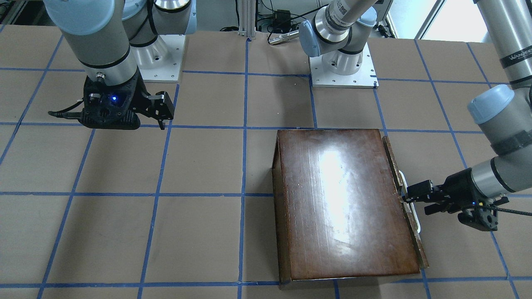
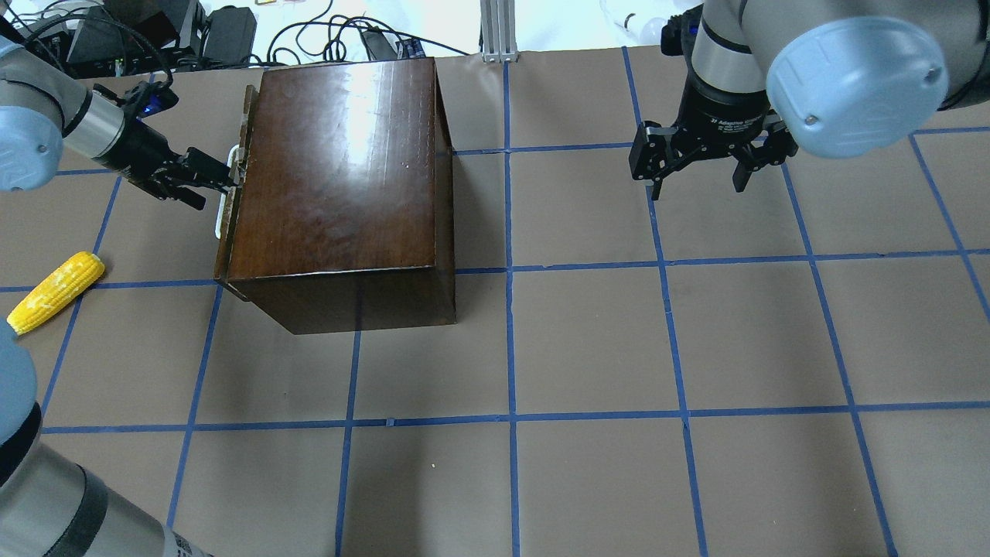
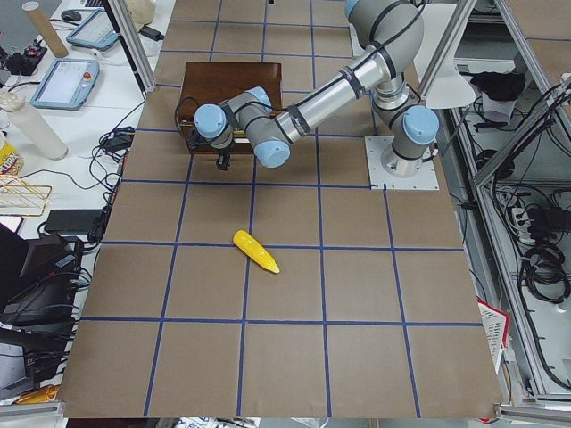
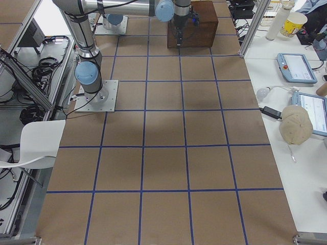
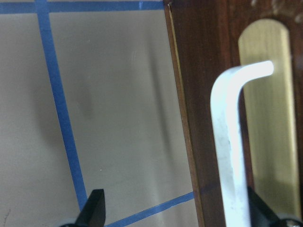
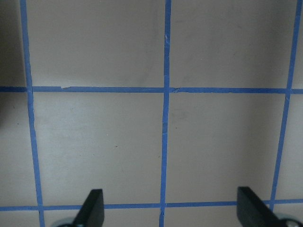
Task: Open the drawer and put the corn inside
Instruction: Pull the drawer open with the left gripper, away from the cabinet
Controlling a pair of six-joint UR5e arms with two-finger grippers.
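Observation:
The glossy dark-brown box (image 2: pixel 340 170) stands at the back left of the table. The drawer's dark front panel (image 2: pixel 234 224) sits against the box, and its tray is hidden. The whitish handle (image 5: pixel 227 142) lies between the wide-apart fingers of my left gripper (image 2: pixel 216 189), which is open at the panel; it also shows in the left wrist view (image 5: pixel 180 213). The yellow corn (image 2: pixel 54 292) lies on the table left of the box, apart from both grippers. My right gripper (image 2: pixel 696 189) is open and empty, hovering over the table far to the right.
The table is brown with a blue tape grid (image 2: pixel 510 271). Both arm bases (image 1: pixel 343 62) are bolted at the robot's edge. Cables and equipment (image 2: pixel 232 31) lie beyond the far edge behind the box.

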